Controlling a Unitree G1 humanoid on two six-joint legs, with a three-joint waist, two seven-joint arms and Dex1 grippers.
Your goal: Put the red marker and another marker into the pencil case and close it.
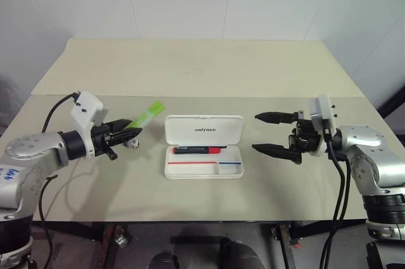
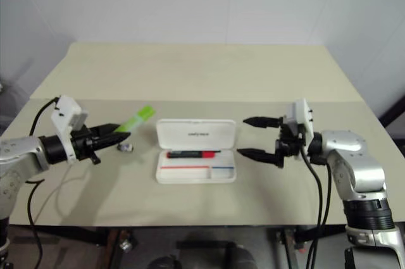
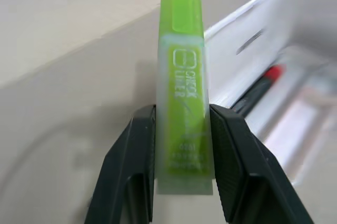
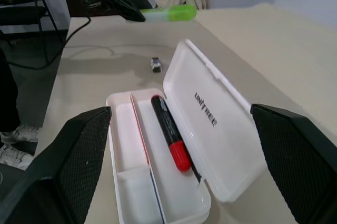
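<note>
- Left eye view showed the pencil case [image 1: 204,145] lying open on the table [image 1: 190,69], lid tipped back, with the red marker [image 1: 199,150] already resting lengthwise in its tray, along the side nearest the lid.
- So the first marker looked done; by my reading, what remained was to drop in the second marker and shut the lid.
- The left gripper [image 1: 130,134] was clamped on the green marker [image 1: 146,116], holding it clear of the table to the left of the case, its cap end pointing right and away toward the far side.
- In the left wrist view the two black fingers [image 3: 138,155] pressed the marker's lower body from either side, the green cap standing well past the fingertips, with the case lid and the red marker's tip beyond it.
- The green marker sat beside the case's left end, not yet over the tray.
- The right gripper [image 1: 274,133] hung to the right of the case with its fingers spread wide and nothing between them, pointing at the case's right end.
- A small silvery object [image 1: 132,143] lay on the table between the left gripper and the case; I could not tell what it was.
</note>
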